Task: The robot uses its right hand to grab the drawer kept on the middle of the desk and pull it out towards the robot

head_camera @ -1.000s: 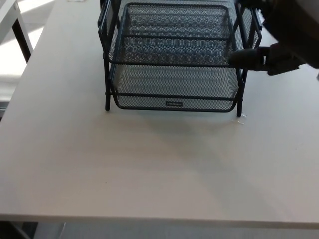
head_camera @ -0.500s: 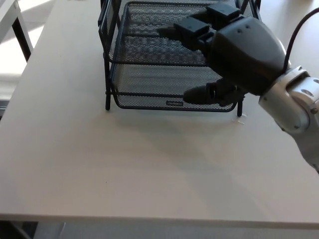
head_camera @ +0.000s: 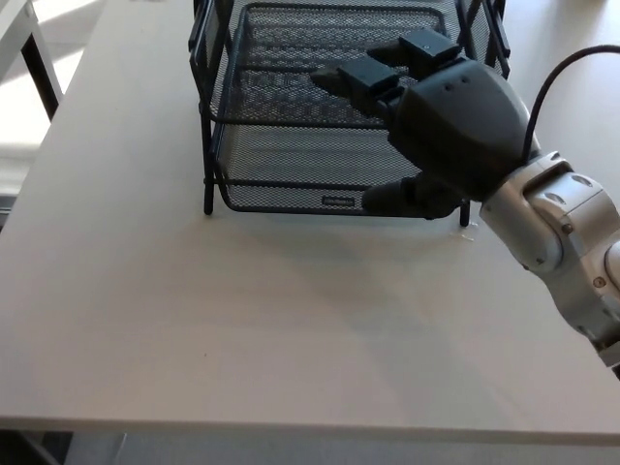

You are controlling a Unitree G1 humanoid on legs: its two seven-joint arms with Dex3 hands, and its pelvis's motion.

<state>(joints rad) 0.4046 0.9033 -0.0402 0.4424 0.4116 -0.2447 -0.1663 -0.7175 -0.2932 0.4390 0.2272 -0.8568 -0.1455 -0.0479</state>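
Note:
A black wire-mesh drawer rack (head_camera: pixel 208 116) stands at the far middle of the white desk (head_camera: pixel 242 320). Its lower drawer (head_camera: pixel 291 179) has a small label on its front rim. My right hand (head_camera: pixel 431 126) comes in from the right and hovers at the rack's front right. Two fingers (head_camera: pixel 354 76) reach over the upper tray, and the thumb (head_camera: pixel 387 199) sits low at the lower drawer's front rim. The fingers are spread apart with nothing gripped. My left hand does not show.
A grey-white forearm (head_camera: pixel 557 232) with a black cable extends to the right edge. The desk's near edge runs along the bottom of the picture. Another white table's edge (head_camera: pixel 19 29) shows at top left.
My right hand swung in from the upper right to the rack's front, then shifted slightly down and left. The rack has not moved.

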